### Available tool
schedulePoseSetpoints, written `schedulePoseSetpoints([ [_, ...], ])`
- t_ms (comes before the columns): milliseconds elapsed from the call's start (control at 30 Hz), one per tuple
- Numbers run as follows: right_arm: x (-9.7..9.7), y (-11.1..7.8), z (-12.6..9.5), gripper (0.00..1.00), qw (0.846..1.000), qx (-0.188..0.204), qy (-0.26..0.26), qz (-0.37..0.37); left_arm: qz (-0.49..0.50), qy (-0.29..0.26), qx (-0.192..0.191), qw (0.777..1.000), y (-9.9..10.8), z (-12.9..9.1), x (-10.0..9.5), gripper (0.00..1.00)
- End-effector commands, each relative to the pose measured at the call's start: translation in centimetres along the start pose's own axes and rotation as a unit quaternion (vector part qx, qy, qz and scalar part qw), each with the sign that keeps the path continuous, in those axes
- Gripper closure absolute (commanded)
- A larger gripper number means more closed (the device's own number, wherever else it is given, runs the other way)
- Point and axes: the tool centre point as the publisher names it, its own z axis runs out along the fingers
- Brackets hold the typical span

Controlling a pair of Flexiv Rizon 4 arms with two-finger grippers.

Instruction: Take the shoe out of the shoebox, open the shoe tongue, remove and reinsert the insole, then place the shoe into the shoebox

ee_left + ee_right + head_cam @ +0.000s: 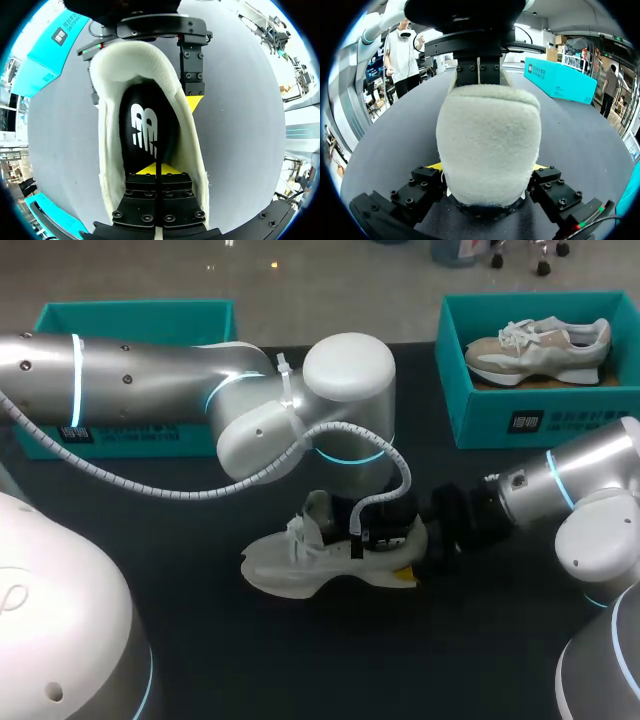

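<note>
1. Shoe point(490, 145) is showing fuzzy, fleecy white cloth at the heel.
2. Insole point(147, 130) is appearing smooth, matt black.
3. Left arm casing point(140, 375) is gleaming like satin silver metal.
4. Shoebox point(480, 410) is looking like matt cardboard.

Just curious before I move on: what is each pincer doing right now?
Left pincer: closed, inside the shoe, over the insole.
Right pincer: closed on the shoe's heel.

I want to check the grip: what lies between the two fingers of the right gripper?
The padded heel of the white shoe, with one finger of the right gripper against each side of it. The right wrist view shows this.
</note>
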Motion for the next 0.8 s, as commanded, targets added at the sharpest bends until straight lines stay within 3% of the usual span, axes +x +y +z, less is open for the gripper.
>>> schedulePoseSetpoints([
  [33,0.2,0.0,0.0,1.0,1.0,0.002,0.0,0.0,-0.001,-0.005,0.024,1.0,1.8,-2.3,0.2,1.0],
  [500,0.2,0.0,0.0,1.0,1.0,0.002,0.0,0.0,-0.01,0.021,0.069,0.997,2.5,-3.9,0.4,1.0],
  [800,0.2,0.0,0.0,1.0,1.0,0.002,0.0,0.0,0.005,0.044,0.125,0.991,1.9,-5.6,0.6,1.0],
])
